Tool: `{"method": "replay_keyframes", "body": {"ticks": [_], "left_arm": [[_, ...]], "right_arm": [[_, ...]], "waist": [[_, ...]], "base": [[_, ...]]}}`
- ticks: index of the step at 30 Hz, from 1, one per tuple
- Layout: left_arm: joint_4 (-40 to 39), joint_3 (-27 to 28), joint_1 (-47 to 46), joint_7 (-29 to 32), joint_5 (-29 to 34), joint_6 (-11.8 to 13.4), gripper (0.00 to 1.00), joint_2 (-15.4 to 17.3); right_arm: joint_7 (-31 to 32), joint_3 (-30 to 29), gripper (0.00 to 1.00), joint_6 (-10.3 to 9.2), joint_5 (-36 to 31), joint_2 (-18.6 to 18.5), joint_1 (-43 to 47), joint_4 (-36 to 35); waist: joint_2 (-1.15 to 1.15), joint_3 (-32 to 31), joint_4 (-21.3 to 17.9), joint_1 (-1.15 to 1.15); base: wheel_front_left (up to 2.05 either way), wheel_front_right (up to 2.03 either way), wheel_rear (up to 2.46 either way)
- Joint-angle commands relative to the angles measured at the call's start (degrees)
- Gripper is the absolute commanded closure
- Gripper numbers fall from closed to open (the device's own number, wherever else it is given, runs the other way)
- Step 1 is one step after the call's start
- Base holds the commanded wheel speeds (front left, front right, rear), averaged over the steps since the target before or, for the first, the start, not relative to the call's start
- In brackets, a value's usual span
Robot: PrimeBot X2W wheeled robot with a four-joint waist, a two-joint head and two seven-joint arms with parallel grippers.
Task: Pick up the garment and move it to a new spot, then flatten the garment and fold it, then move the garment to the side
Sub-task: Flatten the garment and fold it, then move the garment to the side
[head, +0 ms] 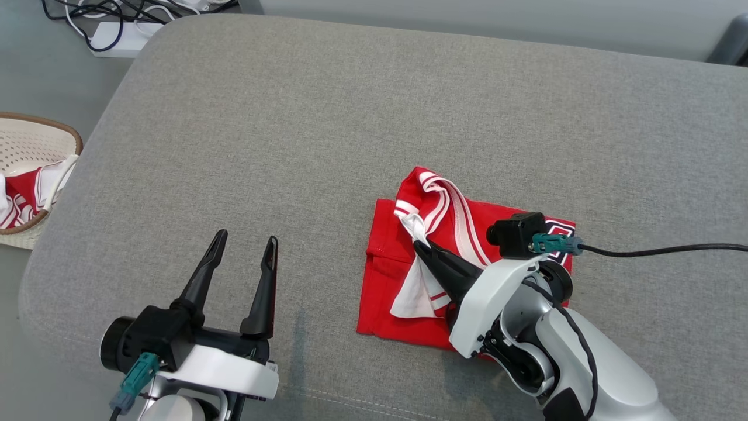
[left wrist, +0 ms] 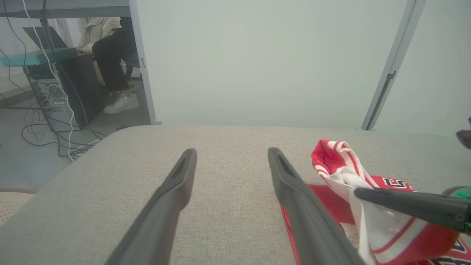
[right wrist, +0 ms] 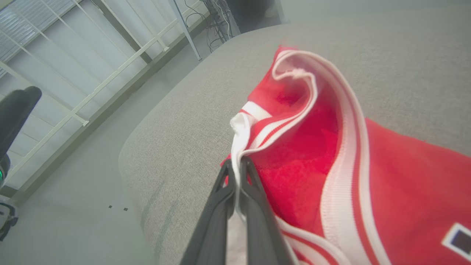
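We see the red garment (head: 385, 263) right of centre in the head view, on the grey padded worktop (head: 304, 128). Most of it lies flat as a roughly rectangular red fold. A white edge and a red-and-white striped band are raised above that fold.

Our right gripper (head: 418, 242) is over the garment, its pale arm running off to the lower right of the frame. It is clenched on the white edge. In the right wrist view its two dark fingers are pressed together with a thin strip of white cloth pinched between them. The striped band curls up and away beyond the tips. A black-and-white printed patch shows near the garment's right side, partly behind the black wrist camera (head: 517, 234).

Our left gripper (head: 246, 238) is at the lower left of the head view, over bare worktop. Its fingers are spread wide and grasp nothing. It is clear of the garment, which lies to its right in the frame. We cannot tell whether it touches the worktop.

At the left edge of the head view a pale perforated basket (head: 58, 126) sits beside the worktop, with another red-and-white cloth (head: 20, 202) in it. A white power strip (head: 117, 38) with cables lies in the upper left corner. In the upper left of the left wrist view a person (left wrist: 106, 51) sits at a desk.
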Motion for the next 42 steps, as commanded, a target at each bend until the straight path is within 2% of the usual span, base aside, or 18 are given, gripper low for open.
{"method": "replay_keyframes", "body": {"ticks": [1,8,9,10,11,16,21,22,23,26,30,32,37,42], "left_arm": [[-0.8,1.8,-3.4,-0.5,0.7,-0.4,0.00,0.7],[0.6,1.5,-4.2,-0.7,0.8,-0.9,0.00,0.3],[0.9,1.5,-4.3,-0.7,0.8,-0.9,0.00,0.2],[1.0,1.4,-4.4,-0.7,0.8,-1.0,0.00,0.1],[1.2,1.4,-4.5,-0.7,0.8,-1.1,0.00,0.0],[1.6,1.7,-4.3,-0.8,0.6,-1.1,0.00,0.0],[1.4,2.5,-3.9,-0.9,0.4,-0.7,0.00,0.4],[1.3,2.7,-3.7,-0.9,0.3,-0.5,0.00,0.6],[1.3,2.7,-3.7,-0.9,0.3,-0.5,0.00,0.6],[1.0,3.2,-3.3,-0.9,0.3,-0.1,0.00,1.1],[0.4,4.0,-2.6,-0.8,0.2,0.5,0.00,2.0],[0.2,4.4,-2.2,-0.6,0.1,0.9,0.00,2.4],[-0.4,5.3,-1.1,-0.1,0.0,1.6,0.00,3.7],[-1.0,6.1,0.3,0.4,-0.4,2.3,0.00,4.6]], "right_arm": [[-1.1,1.4,1.00,-0.14,1.0,1.2,-2.0,0.0],[-2.3,5.4,1.00,-0.14,5.2,1.2,-4.6,4.2],[-2.4,6.3,0.75,-0.14,5.5,1.2,-4.9,4.7],[-2.7,6.7,0.40,-0.14,6.4,1.2,-5.1,4.9],[-3.0,7.2,0.00,-0.14,6.9,1.2,-5.3,5.3],[-5.2,8.9,0.00,-0.14,8.1,1.2,-6.0,4.6],[-9.6,8.8,0.00,-0.14,10.5,-1.5,-5.7,-2.7],[-12.3,7.1,0.00,-0.14,10.2,-4.1,-5.0,-5.6],[-12.3,7.1,0.00,-0.14,10.2,-4.1,-5.0,-5.6],[-16.5,2.7,0.00,-0.14,7.3,-8.6,-2.9,-8.2],[-19.6,-4.7,0.00,-0.14,-0.3,-13.3,1.5,-8.9],[-20.3,-8.3,0.00,-0.14,-4.0,-14.2,4.4,-9.0],[-21.0,-15.0,0.00,-0.14,-11.4,-13.8,11.8,-8.6],[-21.4,-17.8,0.00,-0.14,-15.1,-11.6,16.9,-7.4]], "waist": [[0.00,0.4,0.4,0.00],[0.00,1.0,1.2,0.00],[0.00,1.0,1.2,0.00],[0.00,1.1,1.3,0.00],[0.00,1.1,1.3,0.00],[0.00,1.0,0.6,0.00],[0.00,0.7,-0.7,0.00],[0.00,0.4,-1.3,0.00],[0.00,0.4,-1.3,0.00],[0.00,0.0,-2.2,0.00],[0.00,-0.6,-3.4,0.00],[0.00,-0.9,-3.9,0.00],[0.00,-1.7,-5.2,0.00],[0.00,-2.6,-6.2,0.00]], "base": [[0.00,0.00,0.00],[0.00,0.00,0.00],[0.00,0.00,0.00],[0.00,0.00,0.00],[0.00,0.00,0.00],[0.00,0.00,0.00],[0.00,0.00,0.00],[0.00,0.00,0.00],[0.00,0.00,0.00],[0.00,0.00,0.00],[0.00,0.00,0.00],[0.00,0.00,0.00],[0.00,0.00,0.00],[0.00,0.00,0.00]]}}
